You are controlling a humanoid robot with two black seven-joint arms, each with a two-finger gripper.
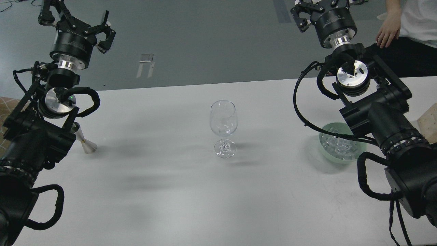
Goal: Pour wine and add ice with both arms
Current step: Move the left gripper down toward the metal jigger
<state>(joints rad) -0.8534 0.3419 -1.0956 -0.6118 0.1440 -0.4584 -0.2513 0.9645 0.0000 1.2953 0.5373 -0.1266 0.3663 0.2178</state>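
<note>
An empty clear wine glass [223,126] stands upright at the middle of the white table [170,191]. The ice [338,144], several small clear cubes, lies in a pale green bowl [324,150] at the right, partly hidden by my right arm. My left gripper [73,20] is open and empty, raised beyond the table's far left edge. My right gripper [324,7] is open and empty, raised at the far right, and the top edge of the view cuts off part of it. Both are far from the glass.
A small metal jigger [86,142] stands at the left, half hidden behind my left arm. A person in a white shirt stands at the far right, one hand [385,32] near my right gripper. A beige object [431,123] sits at the right edge.
</note>
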